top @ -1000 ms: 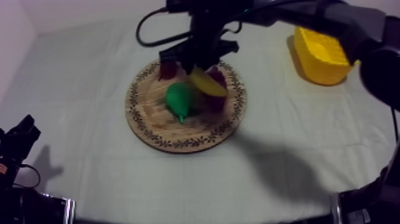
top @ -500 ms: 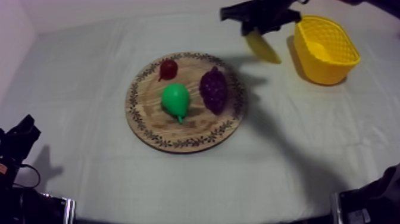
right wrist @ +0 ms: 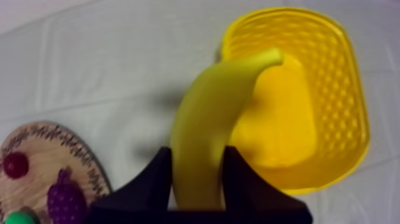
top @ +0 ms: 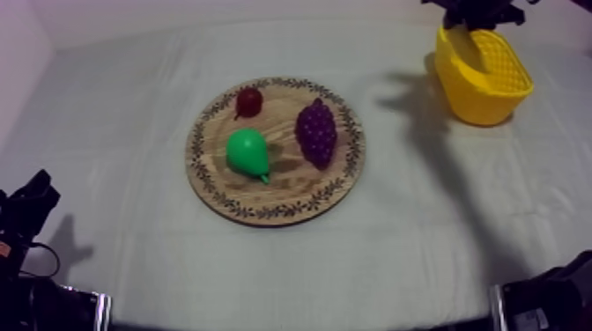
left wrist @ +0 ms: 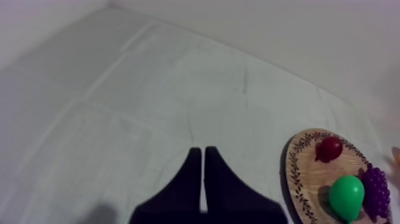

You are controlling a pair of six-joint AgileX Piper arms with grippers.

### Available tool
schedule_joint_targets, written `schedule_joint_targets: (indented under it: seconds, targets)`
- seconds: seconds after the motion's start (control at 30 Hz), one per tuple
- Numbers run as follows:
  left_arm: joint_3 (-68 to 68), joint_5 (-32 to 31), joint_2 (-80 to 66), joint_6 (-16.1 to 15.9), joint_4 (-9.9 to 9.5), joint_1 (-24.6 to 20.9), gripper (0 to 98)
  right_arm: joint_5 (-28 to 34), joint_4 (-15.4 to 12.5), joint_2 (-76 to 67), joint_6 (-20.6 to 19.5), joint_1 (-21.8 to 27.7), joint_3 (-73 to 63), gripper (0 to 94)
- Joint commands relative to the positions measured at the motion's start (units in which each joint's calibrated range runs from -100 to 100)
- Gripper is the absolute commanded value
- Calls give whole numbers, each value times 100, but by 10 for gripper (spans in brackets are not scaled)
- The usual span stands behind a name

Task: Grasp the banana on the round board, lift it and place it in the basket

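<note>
My right pincer (right wrist: 196, 162) grips the banana (right wrist: 217, 113), which is clear of the wooden board (top: 269, 195), its tip over the yellow basket (right wrist: 351, 89). Pick done, I judge; lowering and release remain. My left pincer (left wrist: 203, 156) rests closed, empty, over the counter (left wrist: 119, 89)

A wide counter (top: 123, 141) draped in a grey-white cloth (top: 423, 264) spreads across the scene, its fabric crossed by faint straight fold creases (left wrist: 245, 83). Beyond the far edge rises a plain, pale back wall (top: 220, 13), and a second pale wall with a faint pinkish cast (top: 16, 62) closes the left side. The light is soft and even, and blurred grey shadows (top: 418, 123) lie on the cloth toward the right.
</note>
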Motion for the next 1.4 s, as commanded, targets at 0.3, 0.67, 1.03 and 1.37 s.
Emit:
schedule_joint_targets:
  seconds: [0.3,0.67,1.03,1.37]
  targets:
    - [-1,0,-5,2,-3,-1,1,-592,-40,221,378,942,7,140]
    - [-1,0,-5,1,-3,-1,1,-1743,-537,789,1396,1375,54,138]
    - [-1,0,-5,2,-3,-1,1,-2235,-1100,1705,2149,1379,-244,139]
    - [-1,0,-5,2,-3,-1,1,-2484,-1270,2347,2364,1407,-304,468]
